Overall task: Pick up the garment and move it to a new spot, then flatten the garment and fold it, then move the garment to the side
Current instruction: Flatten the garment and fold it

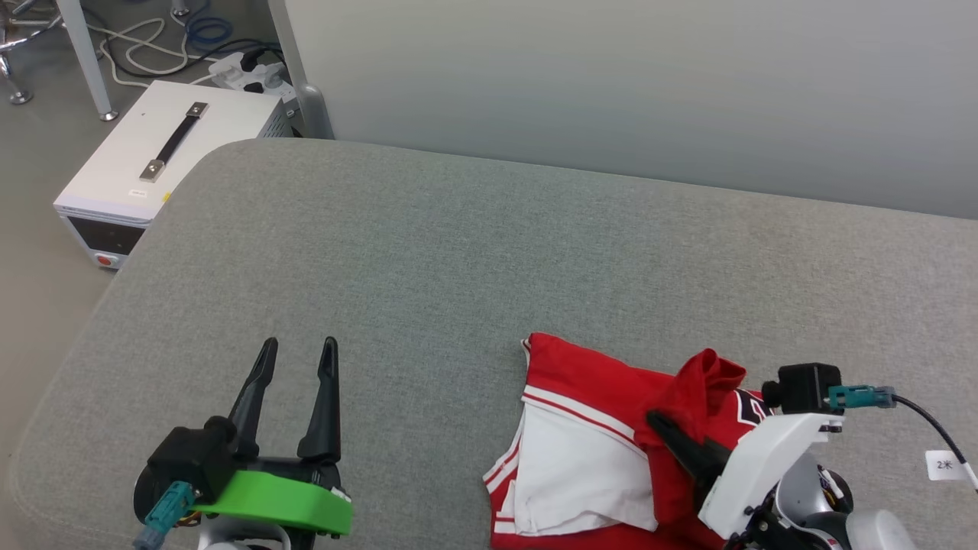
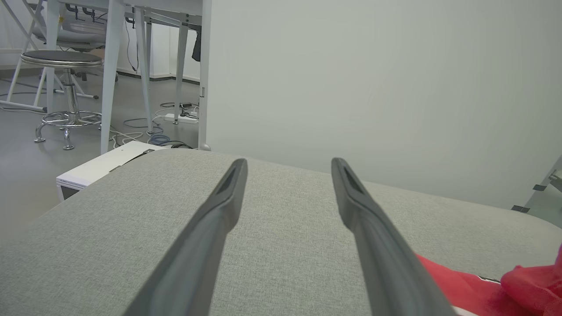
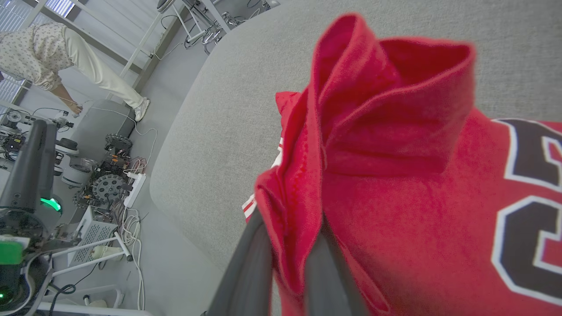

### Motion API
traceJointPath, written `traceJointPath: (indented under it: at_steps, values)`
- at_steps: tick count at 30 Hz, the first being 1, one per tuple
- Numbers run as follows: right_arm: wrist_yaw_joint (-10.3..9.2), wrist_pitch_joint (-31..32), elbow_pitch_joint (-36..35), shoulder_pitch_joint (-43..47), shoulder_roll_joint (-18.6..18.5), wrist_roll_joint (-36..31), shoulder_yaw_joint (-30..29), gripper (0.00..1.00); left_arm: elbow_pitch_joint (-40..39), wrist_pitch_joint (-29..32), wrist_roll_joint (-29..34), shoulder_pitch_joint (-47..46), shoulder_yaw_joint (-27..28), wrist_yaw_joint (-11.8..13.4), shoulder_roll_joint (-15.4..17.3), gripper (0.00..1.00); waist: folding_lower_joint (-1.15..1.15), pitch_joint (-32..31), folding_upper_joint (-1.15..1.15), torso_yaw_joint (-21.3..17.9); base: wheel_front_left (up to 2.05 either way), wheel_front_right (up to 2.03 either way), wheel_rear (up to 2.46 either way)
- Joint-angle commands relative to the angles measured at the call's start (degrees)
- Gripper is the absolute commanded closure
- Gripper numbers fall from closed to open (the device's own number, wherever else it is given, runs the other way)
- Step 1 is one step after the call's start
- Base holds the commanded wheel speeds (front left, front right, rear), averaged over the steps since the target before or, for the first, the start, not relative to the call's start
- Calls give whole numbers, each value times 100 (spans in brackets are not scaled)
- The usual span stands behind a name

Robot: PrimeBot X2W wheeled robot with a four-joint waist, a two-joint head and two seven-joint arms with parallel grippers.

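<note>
I'm seemingly in the middle of folding: right gripper (image 1: 657,422) pinching the garment (image 1: 584,370) by a raised fold, left gripper (image 1: 299,350) hanging open, empty, well left of it. Next, lay the fold down and let go.

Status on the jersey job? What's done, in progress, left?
Done: garment flattened and partly folded. The garment lies partly folded at the near edge of the grey cushion, with a white sleeve turned over the red body. It isn't fully folded.
In hand: the right gripper is shut on a raised red fold. The left gripper is open and holds nothing.
Left: finish the fold, move aside. I can't tell if the first relocation is done.
</note>
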Motion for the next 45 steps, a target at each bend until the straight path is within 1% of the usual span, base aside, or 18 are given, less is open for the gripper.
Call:
traceJointPath:
  at_steps: [1, 4, 10, 18, 19, 20, 24, 28, 31, 34, 36, 37, 40, 45]
  values:
    - [-4, -147, 123, -137, 12, 63, 109, 100, 9, -33, -29, -34, 8, -16, 21, 0, 0, 47, 0, 48, 0, 0, 0]
    - [-4, -451, 498, -324, 12, 146, 376, 100, 27, -33, -31, -72, -17, -16, 27, 0, 0, 98, 0, 110, 0, 0, 0]
    - [-4, -864, 1194, -665, 13, 359, 830, 100, 53, -33, -28, -158, -45, -16, 27, 0, 0, 183, 0, 238, 0, 0, 0]
    - [-4, -1343, 2118, -1074, 13, 519, 1158, 100, 106, -33, -56, -204, -65, -16, 37, 0, 0, 240, 0, 391, 0, 0, 0]
    - [-4, -1383, 2201, -1114, 13, 536, 1205, 16, 109, -33, -57, -202, -67, -16, 37, 0, 0, 240, 0, 400, 0, 0, 0]
    - [-4, -1400, 2299, -1157, 13, 588, 1276, 0, 116, -33, -56, -199, -69, -16, 37, 0, 0, 237, 0, 411, 0, 0, 0]
    - [-4, -1526, 2373, -1301, 13, 926, 1593, 0, 144, -33, -51, -188, -49, -16, 34, 0, 0, 200, 0, 420, 0, 0, 0]
    - [-4, -1519, 2274, -1390, 13, 1231, 1952, 0, 154, -33, -43, -152, -15, -16, 46, 0, 0, 112, 0, 375, 0, 0, 0]
    - [-4, -1542, 2169, -1459, 13, 1416, 2051, 0, 145, -33, -38, -131, -18, -16, 55, 0, 0, 44, 0, 315, 0, 0, 0]
    - [-4, -1547, 2126, -1585, 14, 1322, 1974, 0, 128, -33, -36, -93, -13, -16, 64, 0, 0, -3, 0, 212, 0, 0, 0]
    - [-4, -1547, 2099, -1701, 12, 1029, 1833, 0, 129, -33, -42, -75, -18, -16, 77, 0, 0, -28, 0, 130, 0, 0, 0]
    - [-4, -1559, 2075, -1781, -24, 742, 1741, 0, 126, -33, -46, -66, -15, -16, 78, 0, 0, -34, 0, 77, 0, 0, 0]
    - [-4, -1613, 1933, -1950, -252, 80, 1519, 0, 119, -33, -62, -56, -33, -16, 84, 0, 0, -36, 0, -61, 0, 0, 0]
    - [-4, -1926, 1533, -2111, -960, -896, 1362, 0, 99, -33, -79, -70, -88, -16, 73, 0, 0, -3, 0, -305, 0, 0, 0]
